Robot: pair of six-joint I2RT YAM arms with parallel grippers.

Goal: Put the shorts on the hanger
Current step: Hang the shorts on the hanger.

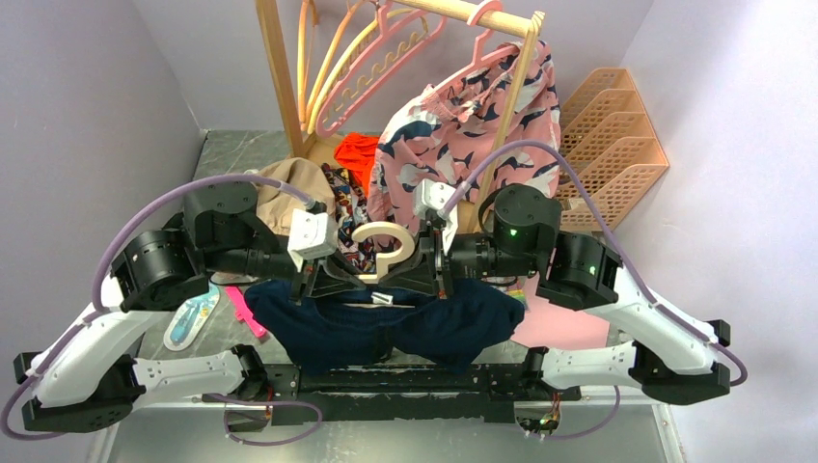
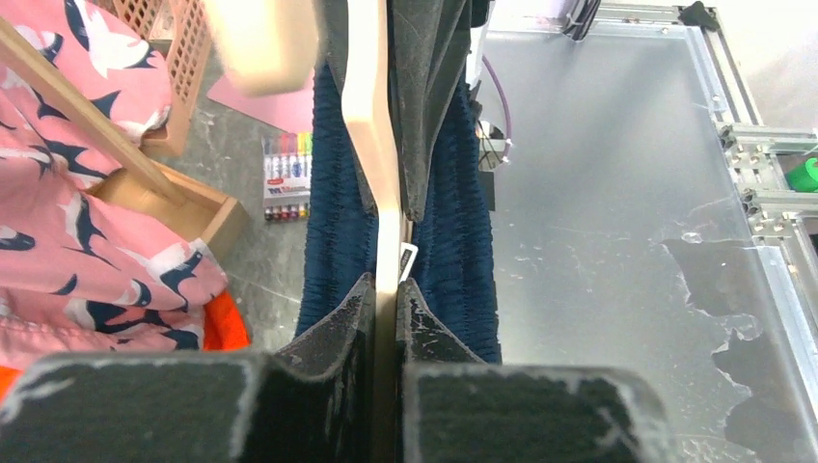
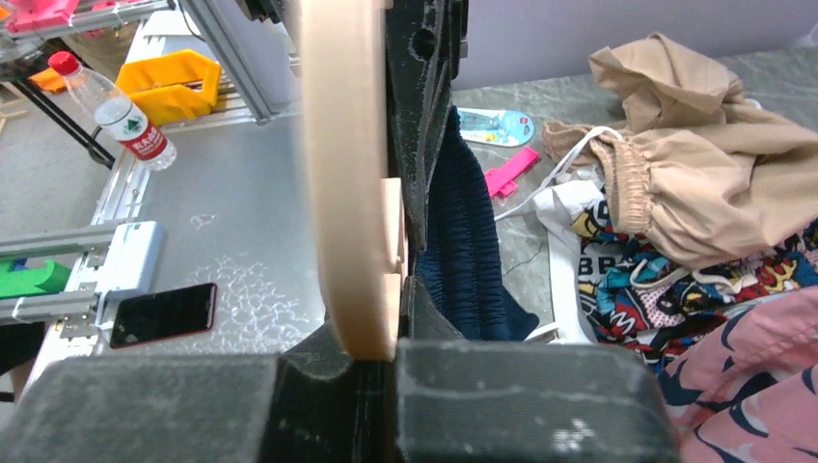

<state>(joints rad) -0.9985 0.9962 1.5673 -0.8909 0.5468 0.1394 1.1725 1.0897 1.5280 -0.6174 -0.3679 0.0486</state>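
The hanger runs sideways through the two claws. The left claw is clamped just left of its hook, the right claw just right of it. The shorts hang around and under the hanger.

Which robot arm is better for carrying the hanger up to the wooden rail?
Probably the right. The right gripper and left gripper both clamp the hanger, but the right one sits more directly below the rail.
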